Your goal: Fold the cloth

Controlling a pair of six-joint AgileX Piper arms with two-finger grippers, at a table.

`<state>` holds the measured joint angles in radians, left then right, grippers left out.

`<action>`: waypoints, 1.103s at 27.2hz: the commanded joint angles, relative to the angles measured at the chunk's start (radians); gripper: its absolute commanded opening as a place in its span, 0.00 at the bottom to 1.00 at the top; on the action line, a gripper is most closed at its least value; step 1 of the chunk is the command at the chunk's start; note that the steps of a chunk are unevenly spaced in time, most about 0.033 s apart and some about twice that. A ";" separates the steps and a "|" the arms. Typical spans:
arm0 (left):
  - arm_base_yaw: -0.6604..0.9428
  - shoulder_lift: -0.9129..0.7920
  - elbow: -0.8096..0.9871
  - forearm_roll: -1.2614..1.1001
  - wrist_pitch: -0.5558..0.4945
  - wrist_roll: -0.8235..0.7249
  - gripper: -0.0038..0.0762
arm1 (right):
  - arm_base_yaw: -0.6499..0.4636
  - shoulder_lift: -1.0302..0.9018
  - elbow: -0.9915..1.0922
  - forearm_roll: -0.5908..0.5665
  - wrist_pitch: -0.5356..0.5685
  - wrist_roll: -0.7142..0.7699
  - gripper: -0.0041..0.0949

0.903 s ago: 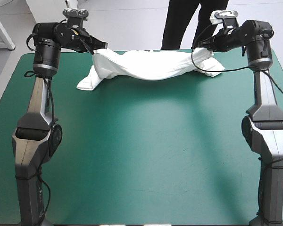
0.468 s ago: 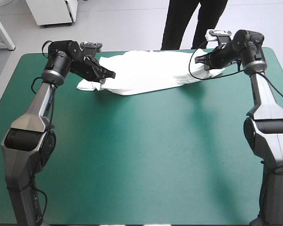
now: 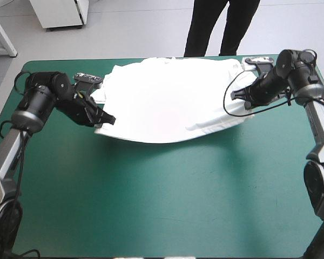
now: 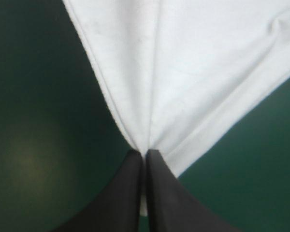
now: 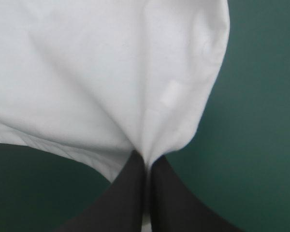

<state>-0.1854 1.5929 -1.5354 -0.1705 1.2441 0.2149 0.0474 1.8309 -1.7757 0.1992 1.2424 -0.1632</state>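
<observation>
My left gripper (image 3: 110, 120) and right gripper (image 3: 236, 97) both clamp tight on the T-shirt (image 3: 162, 100), spread between them over the teal-green cover (image 3: 162, 189).

- High view: from above and behind the robot, facing forward and down, far enough to show most of the teal-green-covered table (image 3: 162, 216).
- Left wrist view: close above the black-finned left gripper (image 4: 145, 153), looking along it.
- Right wrist view: equally close, along the black-finned right gripper (image 5: 146, 157).
- All three share the white short-sleeved T-shirt (image 3: 162, 100) and the cover.
</observation>
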 commanded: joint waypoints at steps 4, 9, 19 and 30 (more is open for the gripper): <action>-0.002 -0.249 0.216 0.007 0.042 0.004 0.04 | -0.001 -0.276 0.324 -0.066 0.007 -0.026 0.03; -0.012 -0.416 0.427 0.004 0.040 0.000 0.04 | 0.001 -0.424 0.500 -0.072 0.007 -0.031 0.03; -0.062 -0.628 0.745 -0.039 0.044 -0.030 0.04 | 0.068 -0.668 0.831 -0.094 0.007 -0.015 0.03; -0.062 -0.785 0.920 -0.066 0.044 -0.059 0.04 | 0.097 -0.799 1.105 -0.115 0.010 0.020 0.03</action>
<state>-0.2409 0.8256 -0.6056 -0.1992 1.2306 0.1662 0.1418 1.0690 -0.6730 0.0894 1.2135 -0.1419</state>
